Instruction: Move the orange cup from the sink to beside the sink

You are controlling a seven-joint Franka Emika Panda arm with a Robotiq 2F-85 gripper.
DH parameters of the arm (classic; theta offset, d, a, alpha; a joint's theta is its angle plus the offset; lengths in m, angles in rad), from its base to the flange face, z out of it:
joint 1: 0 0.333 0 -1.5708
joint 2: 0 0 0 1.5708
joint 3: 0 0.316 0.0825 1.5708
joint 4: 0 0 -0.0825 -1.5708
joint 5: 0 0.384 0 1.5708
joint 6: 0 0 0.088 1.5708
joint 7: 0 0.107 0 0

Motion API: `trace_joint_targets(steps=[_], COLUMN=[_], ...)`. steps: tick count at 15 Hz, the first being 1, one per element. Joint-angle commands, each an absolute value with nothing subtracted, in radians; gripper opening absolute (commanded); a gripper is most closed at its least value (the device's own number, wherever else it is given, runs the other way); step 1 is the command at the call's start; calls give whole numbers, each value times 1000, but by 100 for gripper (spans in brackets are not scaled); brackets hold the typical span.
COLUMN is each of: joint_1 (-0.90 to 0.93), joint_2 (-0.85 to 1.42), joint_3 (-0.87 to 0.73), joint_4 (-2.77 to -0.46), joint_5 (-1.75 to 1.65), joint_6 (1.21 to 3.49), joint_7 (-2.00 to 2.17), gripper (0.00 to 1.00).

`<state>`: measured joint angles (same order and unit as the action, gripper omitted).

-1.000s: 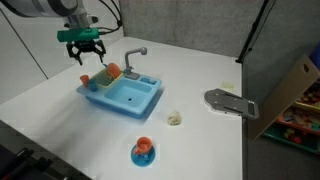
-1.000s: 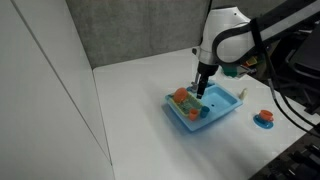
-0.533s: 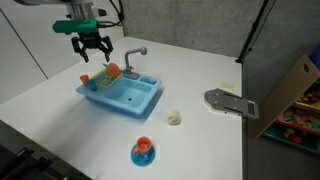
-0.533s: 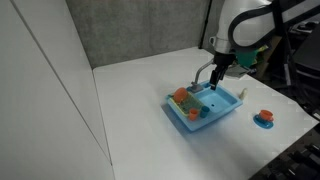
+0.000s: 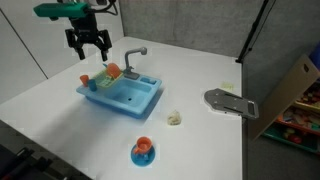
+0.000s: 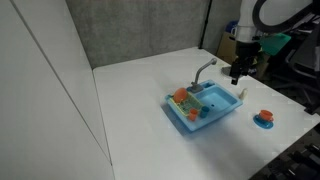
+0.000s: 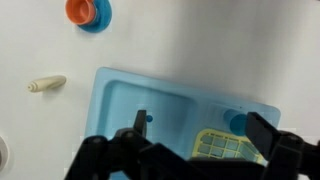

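Note:
A blue toy sink point(image 5: 128, 97) stands on the white table and shows in both exterior views point(image 6: 212, 112) and the wrist view point(image 7: 170, 105). An orange item point(image 5: 113, 72) sits at its rack end, also seen from the opposite side point(image 6: 181, 96). An orange cup point(image 6: 264, 117) point(image 7: 88, 12) on a blue saucer point(image 5: 144, 149) stands on the table outside the sink. My gripper point(image 5: 88, 42) hangs open and empty above the sink point(image 6: 238, 72). In the wrist view its fingers point(image 7: 200, 130) frame the basin and the yellow rack point(image 7: 225, 148).
A grey faucet point(image 5: 133, 56) rises at the sink's back edge. A small cream object point(image 5: 175, 118) lies on the table near the sink point(image 7: 46, 84). A grey flat tool point(image 5: 229, 102) lies near the table's edge. Shelves with toys point(image 5: 295, 105) stand beyond it.
My gripper has risen and moved away from the rack end of the sink, still open and empty. Nothing on the table has moved.

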<state>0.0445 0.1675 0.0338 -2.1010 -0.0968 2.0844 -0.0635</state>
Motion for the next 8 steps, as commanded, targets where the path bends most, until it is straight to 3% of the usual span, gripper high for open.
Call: trace_joint_targets(steps=[1, 8], joint_1=[22, -16], joint_2=[58, -105], joint_3=[20, -16], joint_4=[-2158, -2211], joint_5=[-60, -46], joint_6=[1997, 1871], joint_7=[-49, -30], gripper=[100, 100])
